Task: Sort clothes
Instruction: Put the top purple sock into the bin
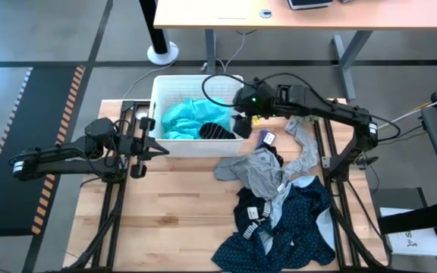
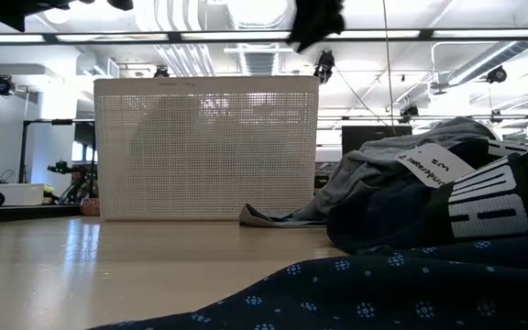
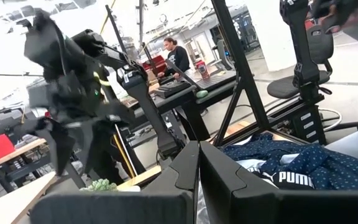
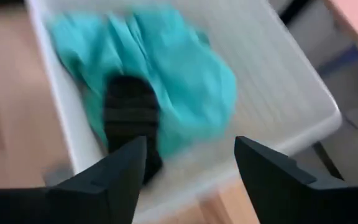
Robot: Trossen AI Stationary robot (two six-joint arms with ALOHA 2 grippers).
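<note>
Left arm: I reach it in from the table's left side and hold it high, forearm running roughly level toward the middle.
Left gripper [image 1: 155, 145]: my two fingers [image 3: 219, 180] are pressed flat against each other, nothing between them; seen in the left wrist view as one closed wedge.
Right arm: I stretch it from my right-hand base across the far part of the table, elbow bent, wrist raised well above the surface.
Right gripper [image 1: 241, 123]: my fingers [image 4: 114, 177] stand wide apart and point downward, with a clear gap between them and nothing held.
Right wrist: a small green light shows on it.
</note>
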